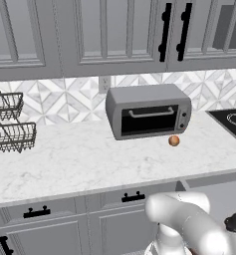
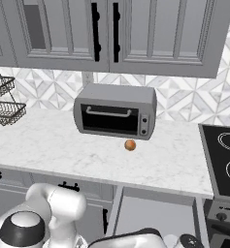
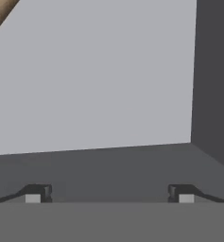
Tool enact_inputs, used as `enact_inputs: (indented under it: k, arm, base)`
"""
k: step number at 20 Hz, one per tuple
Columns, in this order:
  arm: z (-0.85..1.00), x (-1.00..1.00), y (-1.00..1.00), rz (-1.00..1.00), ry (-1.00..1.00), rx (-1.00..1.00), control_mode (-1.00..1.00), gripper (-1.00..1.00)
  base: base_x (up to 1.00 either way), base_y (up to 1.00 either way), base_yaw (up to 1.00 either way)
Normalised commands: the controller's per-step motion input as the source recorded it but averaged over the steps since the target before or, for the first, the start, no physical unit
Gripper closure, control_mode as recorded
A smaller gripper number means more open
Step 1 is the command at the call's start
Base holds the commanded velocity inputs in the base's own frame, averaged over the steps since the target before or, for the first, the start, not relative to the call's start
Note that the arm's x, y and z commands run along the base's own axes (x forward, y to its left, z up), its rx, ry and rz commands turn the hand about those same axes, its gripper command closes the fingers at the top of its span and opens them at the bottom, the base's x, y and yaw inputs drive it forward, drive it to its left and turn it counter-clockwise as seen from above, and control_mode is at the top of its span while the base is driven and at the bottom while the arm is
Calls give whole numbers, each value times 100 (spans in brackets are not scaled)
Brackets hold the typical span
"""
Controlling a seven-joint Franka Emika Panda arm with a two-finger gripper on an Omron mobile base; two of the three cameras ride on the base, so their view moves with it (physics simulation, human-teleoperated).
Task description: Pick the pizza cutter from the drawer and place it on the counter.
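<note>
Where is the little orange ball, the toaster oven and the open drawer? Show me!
orange ball (image 1: 174, 141), left base view, middle of the ball.
toaster oven (image 2: 111, 119), right base view, on its dark glass door.
drawer (image 2: 155, 213), right base view, on its bare grey floor.

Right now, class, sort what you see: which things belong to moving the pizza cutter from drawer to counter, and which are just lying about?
Belongs to the job: pizza cutter (its tan handle shows), drawer standing open, counter, gripper with jaws apart inside the drawer.

Just lying about: toaster oven, orange ball, wire baskets, stovetop.
</note>
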Motion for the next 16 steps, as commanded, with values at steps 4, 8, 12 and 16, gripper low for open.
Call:
enact_inputs:
  k: [4,8,12,16]
  arm:
    - [3,-1,13,0,-3,0,-100,-100]
    - [26,53,46,0,-8,1,-100,-100]
    - [15,84,55,0,-3,1,-100,-100]
    - [0,78,35,0,-1,9,-100,-100]
  base:
    - [0,0,0]
    - [0,0,0]
    - [0,0,0]
    - [0,0,0]
